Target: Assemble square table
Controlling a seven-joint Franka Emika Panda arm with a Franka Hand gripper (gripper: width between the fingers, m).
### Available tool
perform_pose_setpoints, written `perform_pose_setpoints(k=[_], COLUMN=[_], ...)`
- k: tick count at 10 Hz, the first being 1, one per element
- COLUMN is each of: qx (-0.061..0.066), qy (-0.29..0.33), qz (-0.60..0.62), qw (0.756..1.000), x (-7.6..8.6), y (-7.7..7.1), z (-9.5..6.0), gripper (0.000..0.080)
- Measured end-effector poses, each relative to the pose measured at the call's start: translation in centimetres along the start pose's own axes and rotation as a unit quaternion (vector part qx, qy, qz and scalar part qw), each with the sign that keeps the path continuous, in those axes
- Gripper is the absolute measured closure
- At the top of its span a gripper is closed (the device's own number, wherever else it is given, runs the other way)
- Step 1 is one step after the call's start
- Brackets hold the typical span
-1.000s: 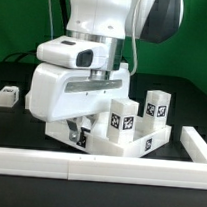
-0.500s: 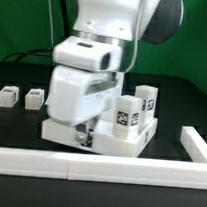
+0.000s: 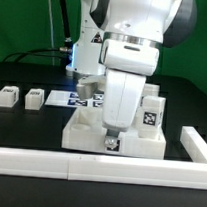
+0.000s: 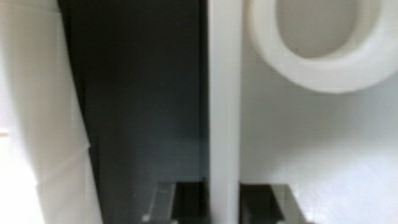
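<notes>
The square table's white slab (image 3: 84, 133) lies on the black table with white tagged legs (image 3: 149, 107) standing on its far right part. My gripper (image 3: 111, 142) reaches down at the slab's front edge and is shut on that edge. In the wrist view the slab's thin edge (image 4: 222, 90) runs between my dark fingers (image 4: 185, 203), with my gripper (image 4: 222, 198) closed round it, and a round corner socket (image 4: 329, 40) shows beside it. Two loose short legs (image 3: 7, 95) (image 3: 34, 97) lie at the exterior view's left.
The marker board (image 3: 72, 99) lies behind the slab. The long white border wall (image 3: 87, 167) runs along the front and turns back at the exterior view's right (image 3: 197, 144). The big white arm hides the slab's middle.
My arm has swung toward the exterior view's right, and the slab with its legs has moved and turned with it. The marker board has come into sight behind.
</notes>
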State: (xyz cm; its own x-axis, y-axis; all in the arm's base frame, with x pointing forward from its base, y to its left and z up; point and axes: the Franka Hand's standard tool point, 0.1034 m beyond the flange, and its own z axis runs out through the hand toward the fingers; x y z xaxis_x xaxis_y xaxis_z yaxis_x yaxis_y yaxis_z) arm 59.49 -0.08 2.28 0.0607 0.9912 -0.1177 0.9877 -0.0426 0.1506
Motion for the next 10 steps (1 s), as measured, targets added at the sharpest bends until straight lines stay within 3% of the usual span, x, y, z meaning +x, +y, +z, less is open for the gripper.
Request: perform_pose_setpoints(k=[3,4,5,6,7,8,10], qx=[-0.001,-0.007,-0.007,-0.001,-0.004,-0.005,-0.003], qy=[-0.011,-0.012,-0.011,-0.008,-0.005,-0.004,-0.016], qz=[-0.097,-0.141,-0.167,-0.193,-0.235,-0.243,-0.309], qw=[0.995,0.99,0.986,0.981,0.972,0.97,0.951], x=[-0.4,0.2,1.5,3.6,6.1,7.1,7.1], y=[-0.1,-0.3,-0.5,-0.6,0.0,0.2,0.0], z=[0.1,0.0,0.1,0.3,0.1,-0.1,-0.1], gripper=[0.0729,0.0729,0.0729,0.0729,0.0729,0.0729,0.0729])
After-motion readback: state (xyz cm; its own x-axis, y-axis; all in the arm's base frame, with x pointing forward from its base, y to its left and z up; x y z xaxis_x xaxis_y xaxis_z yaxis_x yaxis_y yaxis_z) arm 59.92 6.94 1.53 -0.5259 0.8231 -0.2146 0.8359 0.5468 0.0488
